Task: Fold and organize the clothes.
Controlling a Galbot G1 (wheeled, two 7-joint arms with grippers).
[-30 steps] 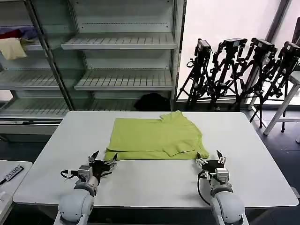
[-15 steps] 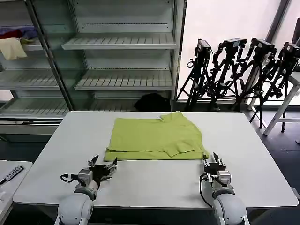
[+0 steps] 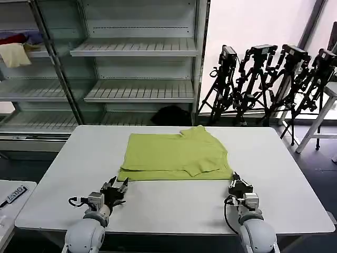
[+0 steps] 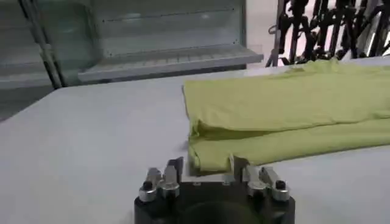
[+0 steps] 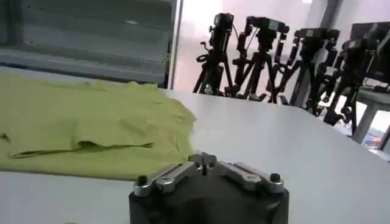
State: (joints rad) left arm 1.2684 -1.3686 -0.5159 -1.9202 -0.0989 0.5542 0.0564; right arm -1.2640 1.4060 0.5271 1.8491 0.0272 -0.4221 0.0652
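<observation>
The clothes are one lime yellow-green T-shirt (image 3: 176, 155), lying folded flat on the white table (image 3: 174, 203), a sleeve folded across its top. Its near left corner (image 4: 210, 155) lies just beyond my left gripper (image 4: 208, 167), which is open low over the table, with nothing between its fingers. In the head view the left gripper (image 3: 117, 186) sits just in front of that corner. My right gripper (image 5: 204, 160) is shut with nothing in it, just off the shirt's near right corner (image 5: 177, 155). The head view shows it (image 3: 239, 186) low over the table.
Empty metal shelves (image 3: 139, 89) stand behind the table; cream and red garments (image 3: 15, 50) lie on an upper left shelf. Tripods with cameras (image 3: 268, 79) stand at the back right. A second table's corner (image 3: 13, 197) shows at the left.
The right gripper's fingers have gone from spread open to shut. Both grippers have drawn back slightly toward me from the shirt's near edge. The shirt has not moved.
</observation>
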